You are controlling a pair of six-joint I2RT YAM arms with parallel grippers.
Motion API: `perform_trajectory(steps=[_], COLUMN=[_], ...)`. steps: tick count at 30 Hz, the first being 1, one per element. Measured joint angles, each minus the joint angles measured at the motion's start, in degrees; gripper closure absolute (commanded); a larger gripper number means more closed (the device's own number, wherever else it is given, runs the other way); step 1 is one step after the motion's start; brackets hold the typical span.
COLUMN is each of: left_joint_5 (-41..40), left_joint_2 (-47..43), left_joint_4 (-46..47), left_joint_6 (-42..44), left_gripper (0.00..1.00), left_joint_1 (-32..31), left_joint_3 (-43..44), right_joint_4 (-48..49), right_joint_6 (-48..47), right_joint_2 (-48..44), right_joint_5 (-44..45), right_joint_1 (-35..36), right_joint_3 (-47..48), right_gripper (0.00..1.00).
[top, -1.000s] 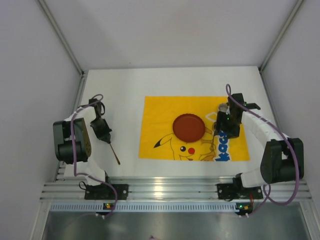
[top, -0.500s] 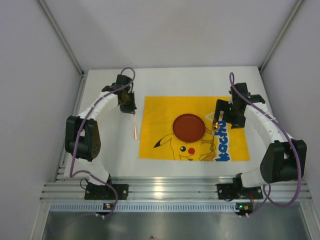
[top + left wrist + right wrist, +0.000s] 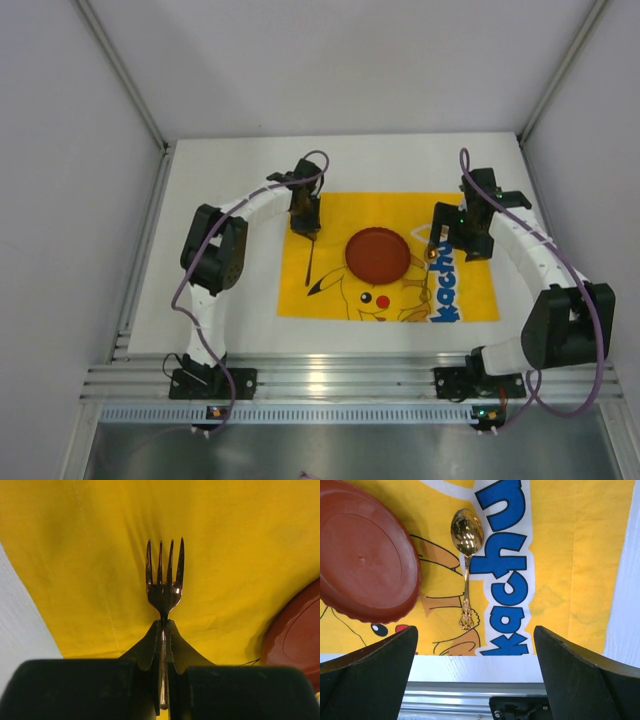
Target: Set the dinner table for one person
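The white dinner table [image 3: 230, 180] carries a yellow Pikachu mat [image 3: 330, 210] with a red plate [image 3: 377, 254] at its middle. My left gripper [image 3: 305, 226] hangs over the mat's left part, left of the plate, shut on a dark metal fork [image 3: 309, 262]. In the left wrist view the fork [image 3: 164, 580] sticks out beyond the shut gripper [image 3: 164, 630], tines forward over yellow cloth. A gold spoon [image 3: 430, 270] lies on the mat right of the plate. My right gripper [image 3: 460, 245] is open and empty above the spoon [image 3: 466, 555].
The plate's rim shows at the right edge of the left wrist view [image 3: 295, 640] and at the upper left of the right wrist view [image 3: 365, 555]. Silver rails [image 3: 320, 380] run along the table's near edge. White walls close in the back and both sides.
My left arm has swung from the table's left side rightward to over the mat's left part, carrying the fork. My right gripper has lifted slightly off the spoon and stayed open.
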Motion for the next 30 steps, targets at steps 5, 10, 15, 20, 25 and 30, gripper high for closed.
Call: perform_trajectory(steps=[5, 10, 15, 20, 25, 30], left_joint_5=[-0.83, -2.67, -9.66, -15.98, -20.59, -19.82], left_joint_2=[0.37, -0.42, -6.45, -21.24, -39.47, -49.24], left_joint_4=[-1.25, -1.99, -2.49, 3.08, 26.25, 53.22], left_joint_6=[-2.64, -4.90, -4.92, -1.33, 6.14, 16.61], left_gripper=[0.63, 0.02, 0.02, 0.02, 0.02, 0.02], left_joint_1=[-0.07, -0.07, 0.52, 6.38, 16.11, 18.64], left_joint_3=[0.31, -0.55, -3.45, -13.00, -36.37, -66.71], right_joint_4=[-0.68, -0.59, 0.52, 2.38, 5.92, 10.99], right_joint_6=[-0.04, -0.37, -0.46, -0.39, 0.79, 3.91], right_joint_2=[-0.37, -0.37, -0.46, -3.17, -9.81, -15.58], right_joint_5=[0.15, -0.35, -3.76, -6.97, -8.31, -9.11], right_joint_1=[0.00, 0.00, 0.00, 0.04, 0.15, 0.59], right_joint_3=[-0.59, -0.59, -0.59, -0.66, -1.29, -4.07], right_gripper=[0.00, 0.00, 0.00, 0.00, 0.00, 0.00])
